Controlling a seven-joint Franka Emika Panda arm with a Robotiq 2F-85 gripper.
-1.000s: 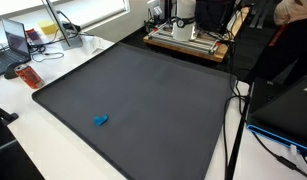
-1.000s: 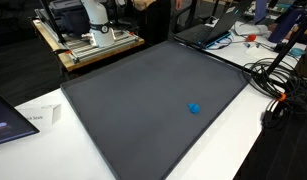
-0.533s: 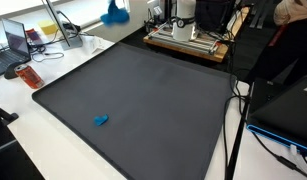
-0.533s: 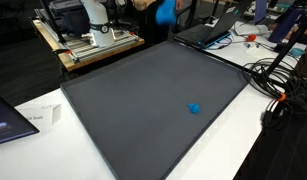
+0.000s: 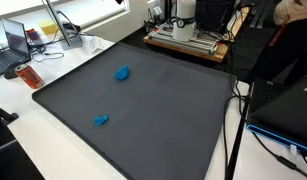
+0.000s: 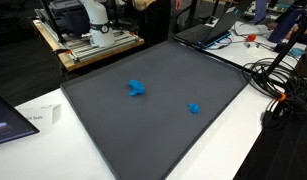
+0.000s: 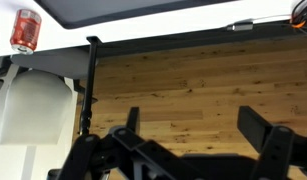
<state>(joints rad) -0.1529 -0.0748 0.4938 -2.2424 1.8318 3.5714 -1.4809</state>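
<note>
Big blue obj [image 5: 122,73], small blue obj [image 5: 101,120], dk-grey mat [image 5: 173,110].

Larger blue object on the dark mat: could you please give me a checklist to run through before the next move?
1. Gripper open: ok. In the wrist view its fingers stand wide apart with nothing between them.
2. Larger blue object on the dark mat: ok, seen in both exterior views.
3. Smaller blue object apart from it: ok, bare mat lies between them.
4. Larger blue object in the wrist view: not ok. That view shows a wooden surface, a white chair back and a red can, but not that object.
5. Gripper's place over the mat: cannot tell, since neither exterior view shows it.
</note>
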